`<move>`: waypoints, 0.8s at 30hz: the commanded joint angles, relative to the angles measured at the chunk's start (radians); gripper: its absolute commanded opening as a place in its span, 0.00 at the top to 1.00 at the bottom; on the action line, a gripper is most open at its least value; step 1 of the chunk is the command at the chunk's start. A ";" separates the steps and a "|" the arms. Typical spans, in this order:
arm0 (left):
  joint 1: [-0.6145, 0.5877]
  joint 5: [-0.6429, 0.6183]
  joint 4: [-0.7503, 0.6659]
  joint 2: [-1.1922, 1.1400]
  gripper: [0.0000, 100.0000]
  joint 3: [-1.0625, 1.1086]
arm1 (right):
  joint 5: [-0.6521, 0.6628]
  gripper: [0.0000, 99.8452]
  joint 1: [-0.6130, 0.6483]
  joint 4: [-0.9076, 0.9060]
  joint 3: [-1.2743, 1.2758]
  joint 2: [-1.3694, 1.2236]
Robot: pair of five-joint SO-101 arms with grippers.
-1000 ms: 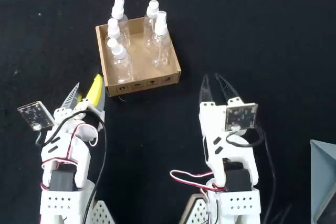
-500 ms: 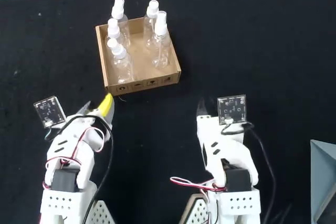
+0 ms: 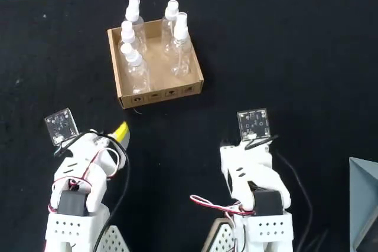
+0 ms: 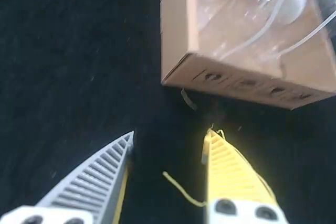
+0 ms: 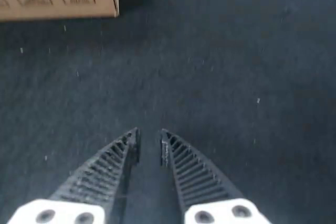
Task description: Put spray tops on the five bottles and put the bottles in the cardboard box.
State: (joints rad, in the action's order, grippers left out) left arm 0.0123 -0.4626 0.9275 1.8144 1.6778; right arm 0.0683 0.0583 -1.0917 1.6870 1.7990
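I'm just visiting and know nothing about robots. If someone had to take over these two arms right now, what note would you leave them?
Left claw: open, empty, low over the table, just short of the box's near corner.
Right claw: open by a narrow gap, empty, over bare table.
Things: all five bottles stand in the box, each with a white spray top.
Done: tops on and bottles boxed, as far as the high view shows.
Left: nothing that I can see; perhaps check that the tops sit tight.
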 commanded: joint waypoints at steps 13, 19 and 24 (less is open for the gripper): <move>0.008 0.005 0.143 0.003 0.97 0.022 | 0.014 0.98 -0.020 -0.213 -0.004 0.097; 0.005 0.063 0.203 0.003 0.97 0.022 | 0.014 0.98 -0.023 -0.216 -0.004 0.097; 0.001 0.127 0.227 0.003 0.97 0.022 | 0.014 0.98 -0.023 -0.216 -0.004 0.097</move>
State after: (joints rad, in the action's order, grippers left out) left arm 0.0123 -0.3905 1.1454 1.8144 1.6778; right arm 0.0744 0.0583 -1.3004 1.6870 1.7990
